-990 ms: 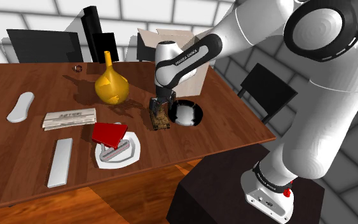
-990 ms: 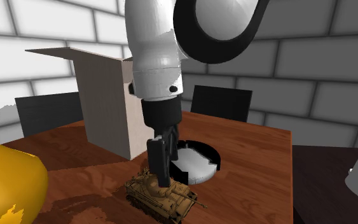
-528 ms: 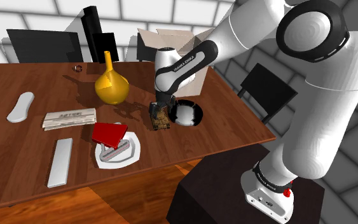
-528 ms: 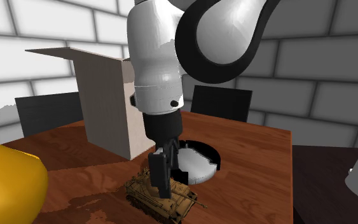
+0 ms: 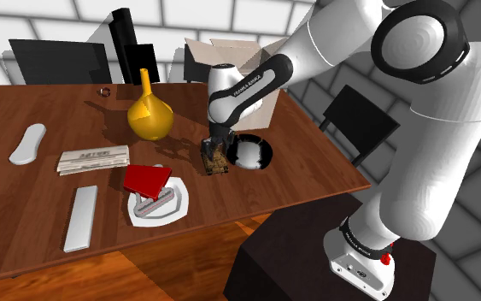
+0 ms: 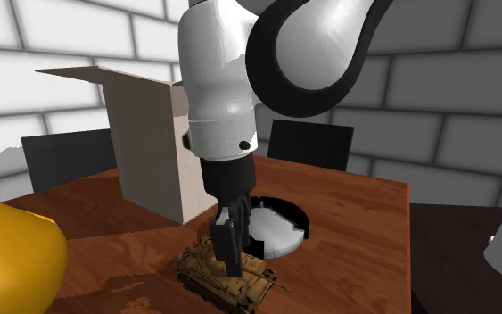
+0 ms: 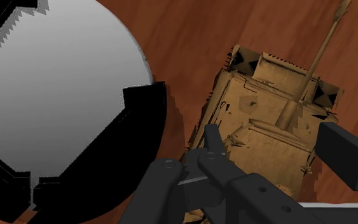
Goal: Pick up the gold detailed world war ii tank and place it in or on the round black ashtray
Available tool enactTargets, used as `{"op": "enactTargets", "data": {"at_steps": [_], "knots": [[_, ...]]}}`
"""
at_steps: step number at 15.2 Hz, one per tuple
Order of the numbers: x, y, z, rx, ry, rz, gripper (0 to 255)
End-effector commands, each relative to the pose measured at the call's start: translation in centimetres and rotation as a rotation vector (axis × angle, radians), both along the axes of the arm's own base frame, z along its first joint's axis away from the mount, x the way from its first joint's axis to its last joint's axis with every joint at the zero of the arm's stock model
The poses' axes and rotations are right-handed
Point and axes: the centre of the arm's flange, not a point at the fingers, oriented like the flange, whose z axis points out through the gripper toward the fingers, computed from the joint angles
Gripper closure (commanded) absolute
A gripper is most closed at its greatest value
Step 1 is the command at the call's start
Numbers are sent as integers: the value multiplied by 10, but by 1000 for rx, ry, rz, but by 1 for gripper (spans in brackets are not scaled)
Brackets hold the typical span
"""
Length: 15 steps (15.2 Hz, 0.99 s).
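Observation:
A gold-brown toy tank (image 5: 215, 160) (image 6: 206, 268) stands on the brown wooden table (image 5: 25, 197), just off the shoulder view's left of the ashtray. The ashtray (image 5: 270, 150) (image 6: 304, 222) is round with a black rim and a pale grey inside. My black gripper (image 5: 216, 150) (image 6: 226, 257) comes straight down onto the tank. In the wrist view the gripper (image 7: 273, 143) is shut on the tank (image 7: 266, 95), one finger on each side of the hull by the turret. The long gun barrel points away from the hand. The ashtray's rim (image 7: 139, 140) lies right beside the tank.
An open cardboard box (image 5: 245, 53) (image 6: 146, 147) stands just behind the ashtray. A yellow vase (image 5: 149, 115) (image 6: 8, 259), a folded newspaper (image 5: 93, 159), a white dish (image 5: 172, 211) with a red item, and two white flat objects lie toward the shoulder view's left. Black chairs (image 5: 360, 120) ring the table.
The hand came down a little onto the tank, then the fingers closed slightly onto its sides. The tank still rests on the table in the same spot.

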Motion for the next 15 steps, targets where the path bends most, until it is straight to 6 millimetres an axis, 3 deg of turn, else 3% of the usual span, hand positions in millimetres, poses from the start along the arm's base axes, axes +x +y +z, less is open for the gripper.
{"op": "enactTargets", "data": {"at_steps": [1,6,15], "knots": [[0,0,0,0,0,0,255],[0,0,0,0,0,0,255],[0,0,47,0,0,0,255]]}}
